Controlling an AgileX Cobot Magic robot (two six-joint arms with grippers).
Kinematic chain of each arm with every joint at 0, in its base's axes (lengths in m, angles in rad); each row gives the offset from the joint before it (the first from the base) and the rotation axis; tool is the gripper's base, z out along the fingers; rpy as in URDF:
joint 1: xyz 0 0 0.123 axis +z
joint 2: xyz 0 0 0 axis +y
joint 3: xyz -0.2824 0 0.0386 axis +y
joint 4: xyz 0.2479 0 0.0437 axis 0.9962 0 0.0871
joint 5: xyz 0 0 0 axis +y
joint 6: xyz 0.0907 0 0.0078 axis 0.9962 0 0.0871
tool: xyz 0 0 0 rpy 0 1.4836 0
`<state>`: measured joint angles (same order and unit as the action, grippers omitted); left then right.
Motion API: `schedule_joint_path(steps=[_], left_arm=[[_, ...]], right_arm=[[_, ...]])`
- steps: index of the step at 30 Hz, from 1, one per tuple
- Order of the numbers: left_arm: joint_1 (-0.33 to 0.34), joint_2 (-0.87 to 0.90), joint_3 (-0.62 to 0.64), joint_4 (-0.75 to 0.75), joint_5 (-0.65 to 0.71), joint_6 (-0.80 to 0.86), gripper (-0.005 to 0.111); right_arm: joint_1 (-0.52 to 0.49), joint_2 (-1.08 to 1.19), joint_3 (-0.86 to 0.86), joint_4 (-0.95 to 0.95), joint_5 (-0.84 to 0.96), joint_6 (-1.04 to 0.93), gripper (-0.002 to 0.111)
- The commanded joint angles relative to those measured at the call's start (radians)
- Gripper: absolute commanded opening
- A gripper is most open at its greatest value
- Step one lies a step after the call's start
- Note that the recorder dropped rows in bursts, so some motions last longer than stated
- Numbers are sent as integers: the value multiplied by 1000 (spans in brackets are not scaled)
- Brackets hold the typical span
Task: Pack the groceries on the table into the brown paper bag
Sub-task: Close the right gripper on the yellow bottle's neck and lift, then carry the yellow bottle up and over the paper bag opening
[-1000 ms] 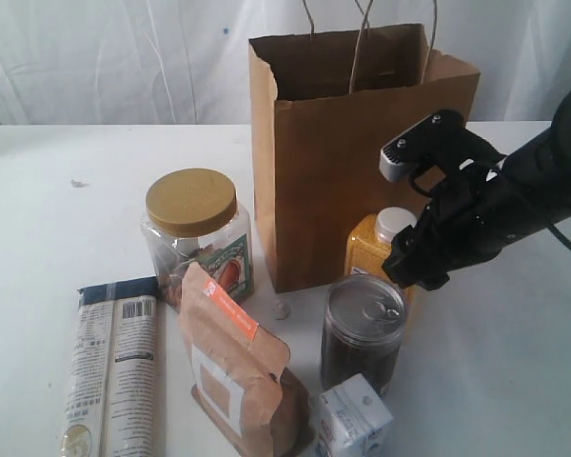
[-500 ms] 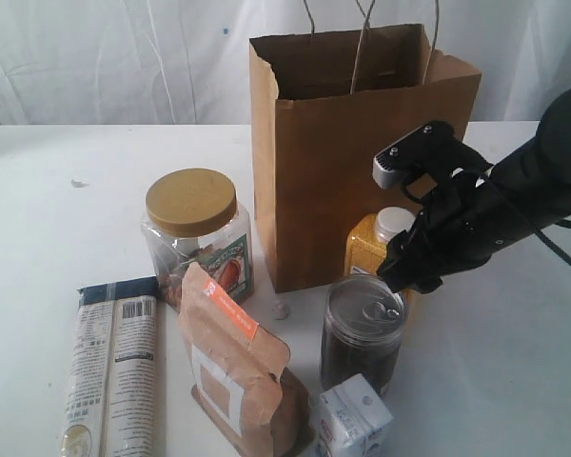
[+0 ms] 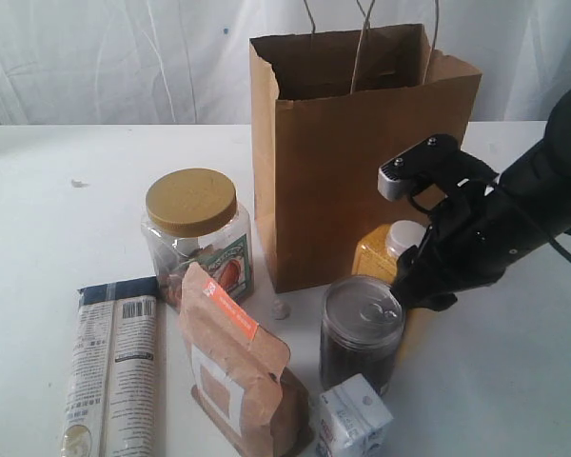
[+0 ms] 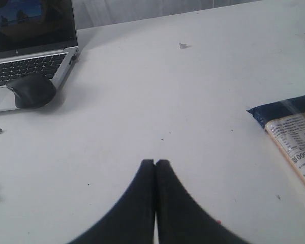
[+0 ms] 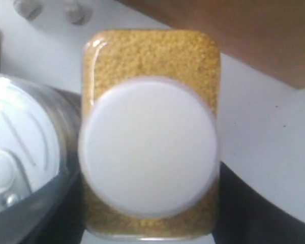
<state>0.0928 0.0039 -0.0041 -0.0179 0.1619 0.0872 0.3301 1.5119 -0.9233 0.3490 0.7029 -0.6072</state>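
The left gripper (image 4: pixel 155 170) hangs low over bare counter (image 4: pixel 157 91), its two fingers pressed flat together and holding nothing. In its wrist view one open laptop (image 4: pixel 28 48) and one dark mouse (image 4: pixel 30 90) sit on the counter beyond it.

Six groceries stand or lie on the counter, all outside the bag. Farthest left, one long printed packet (image 3: pixel 114 371) lies flat. Next stands one yellow-lidded clear jar (image 3: pixel 195 238), lid on; its contents are too blurred to name. Just in front of the jar is one brown pouch (image 3: pixel 238 367) with an orange label, its top folded shut. A tiny white paper ball (image 3: pixel 282 309) lies at the foot of the one brown paper bag (image 3: pixel 352 162), which stands upright and open with two loop handles; its inside cannot be seen.

In front of the bag stands one dark tin (image 3: pixel 362 333) with an unopened silver pull-tab lid, and one small white carton (image 3: pixel 350 419) is nearest the camera. Between tin and bag is one white-capped yellow bottle (image 3: pixel 379 255), full of yellow grains.

The right gripper (image 3: pixel 411 276) is down over that bottle, its fingers (image 5: pixel 254 213) set wide on either side of it. They press its sides.
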Motion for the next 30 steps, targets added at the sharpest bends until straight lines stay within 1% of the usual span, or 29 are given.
schedule_joint_path(steps=[1,7,9,12,17,23,30], left_arm=[[-8,-4,4,-4,-5,-1,0],[-8,-4,4,-4,-5,-1,0],[-8,-4,4,-4,-5,-1,0],[-8,-4,4,-4,-5,-1,0],[-8,-4,4,-4,-5,-1,0],[-8,-4,4,-4,-5,-1,0],[-8,-4,4,-4,-5,-1,0]], right_arm=[[-2,-71,6,-90,71,135,0],[-2,-129,6,-342,147,400,0],[-2,-140,6,-380,169,440,0],[-2,-156,6,-383,178,450,0],[-2,-199,6,-383,134,455,0],[-2,-288,6,-383,132,459,0],[-2,-503,6,-383,111,482,0]])
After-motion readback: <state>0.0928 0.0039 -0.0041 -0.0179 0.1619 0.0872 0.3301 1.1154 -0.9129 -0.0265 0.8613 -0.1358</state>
